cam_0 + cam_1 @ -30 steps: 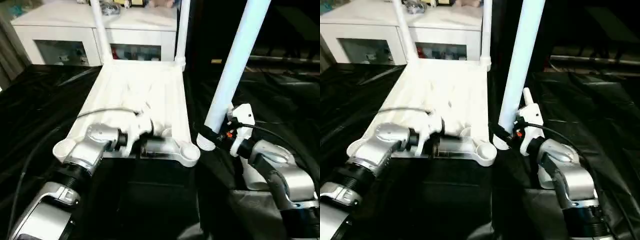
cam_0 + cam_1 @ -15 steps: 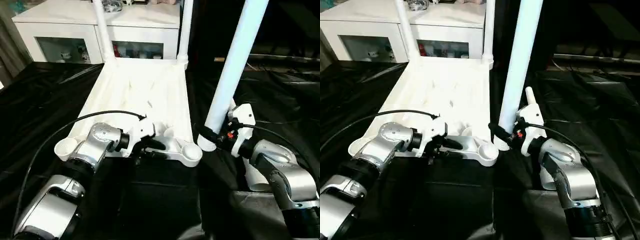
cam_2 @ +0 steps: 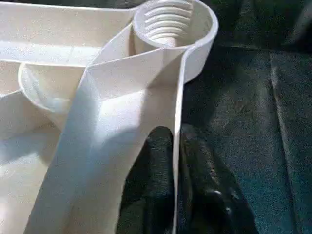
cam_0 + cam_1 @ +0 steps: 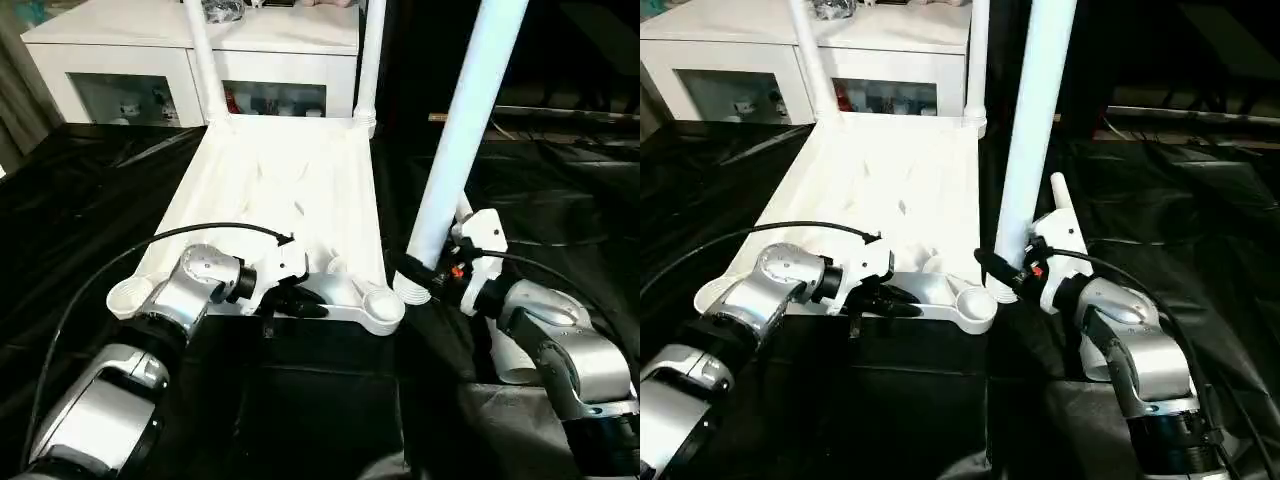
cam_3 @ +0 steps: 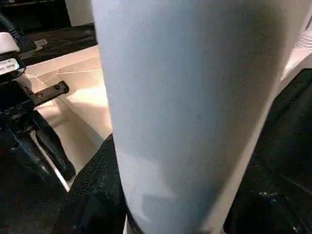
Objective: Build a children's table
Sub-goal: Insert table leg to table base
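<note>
The tabletop (image 4: pixel 285 190) was laid underside up on the black-covered work surface (image 4: pixel 90 210), with two legs (image 4: pixel 368 60) already standing in the sockets at its far corners, in front of the white cabinet (image 4: pixel 120 60). Its near edge wall (image 3: pixel 178 122) was pinched between the two black fingers (image 3: pixel 158 161) of the left gripper (image 4: pixel 300 305), one finger inside the rim and one outside, close beside the empty threaded socket (image 3: pixel 170 24) at the near right corner. A third leg (image 4: pixel 1035 130) was held upright in the right gripper (image 4: pixel 1005 280), its fingers clamped round the tube's lower end, just beside that socket but not over it.

A slip of the thin wall out of the left pinch was judged possible if the leg were pressed in off-centre, shifting the tabletop. A tilted leg could be expected to catch the socket rim and fail to seat.
</note>
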You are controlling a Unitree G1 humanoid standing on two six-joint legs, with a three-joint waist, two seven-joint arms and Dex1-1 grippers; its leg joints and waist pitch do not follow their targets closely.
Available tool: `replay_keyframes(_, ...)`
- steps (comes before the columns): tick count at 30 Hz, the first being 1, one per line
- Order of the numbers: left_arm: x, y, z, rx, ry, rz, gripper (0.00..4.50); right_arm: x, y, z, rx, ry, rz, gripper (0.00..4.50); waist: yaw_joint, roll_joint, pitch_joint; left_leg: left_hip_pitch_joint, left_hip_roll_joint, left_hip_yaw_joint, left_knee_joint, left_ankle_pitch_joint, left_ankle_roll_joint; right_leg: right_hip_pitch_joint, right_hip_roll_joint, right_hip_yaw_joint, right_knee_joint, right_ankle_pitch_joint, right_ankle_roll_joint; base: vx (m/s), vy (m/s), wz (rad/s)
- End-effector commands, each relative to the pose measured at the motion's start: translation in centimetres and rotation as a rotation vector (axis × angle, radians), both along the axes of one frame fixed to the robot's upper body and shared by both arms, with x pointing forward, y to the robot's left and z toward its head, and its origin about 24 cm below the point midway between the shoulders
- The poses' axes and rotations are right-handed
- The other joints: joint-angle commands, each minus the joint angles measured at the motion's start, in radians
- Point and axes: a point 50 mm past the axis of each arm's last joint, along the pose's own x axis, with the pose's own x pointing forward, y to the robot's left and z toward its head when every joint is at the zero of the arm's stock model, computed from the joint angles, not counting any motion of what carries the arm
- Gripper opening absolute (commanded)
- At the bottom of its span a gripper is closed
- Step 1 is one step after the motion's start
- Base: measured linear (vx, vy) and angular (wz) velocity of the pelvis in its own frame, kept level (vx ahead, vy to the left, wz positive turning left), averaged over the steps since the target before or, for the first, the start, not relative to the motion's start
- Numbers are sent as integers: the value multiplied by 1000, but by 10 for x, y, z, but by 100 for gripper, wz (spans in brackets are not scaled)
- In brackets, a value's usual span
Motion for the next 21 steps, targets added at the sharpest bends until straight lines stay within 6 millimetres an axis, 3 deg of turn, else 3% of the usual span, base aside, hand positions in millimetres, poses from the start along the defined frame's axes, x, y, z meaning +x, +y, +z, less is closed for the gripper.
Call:
replay_keyframes(1, 1, 4, 0, 60, -5, -24, 5, 1, 1, 7, -2, -30, 12, 194, 4, 4, -64, 24, 78, -31, -89, -218, -2, 41, -98, 43, -79, -38, -273, 0, 0, 0)
replay_keyframes(5, -1, 7, -3, 95, 5, -42, 5, 2, 1, 7, 1, -27, 11, 194, 4, 3, -65, 22, 77, -28, -85, -185, 15, 44, -99, 42, -77, -1, -281, 0, 0, 0)
replay_keyframes(13, -15, 21, -17, 185, 81, -77, 5, 1, 1, 6, 3, -13, 29, 194, 4, 3, -64, 23, 79, -27, -88, -177, 22, 43, -98, 41, -78, -21, -282, 0, 0, 0)
replay_keyframes(17, -20, 26, -15, 133, 83, 56, 5, 1, 1, 6, 4, -16, 31, 194, -1, 15, -65, 21, 80, -28, -90, -173, 22, 43, -97, 40, -76, 0, -286, 0, 0, 0)
replay_keyframes(20, -27, 25, -10, 89, 63, 120, 5, 0, 1, 6, 7, -19, 28, 194, -5, 12, -68, 19, 80, -27, -88, -141, 36, 46, -95, 38, -72, 48, -290, 0, 0, 0)
replay_keyframes(21, -33, 20, -7, 18, 73, 156, 5, 0, 1, 5, 12, -17, 25, 194, -6, 7, -69, 19, 81, -26, -87, -136, 39, 48, -96, 38, -71, 55, -291, 0, 0, 0)
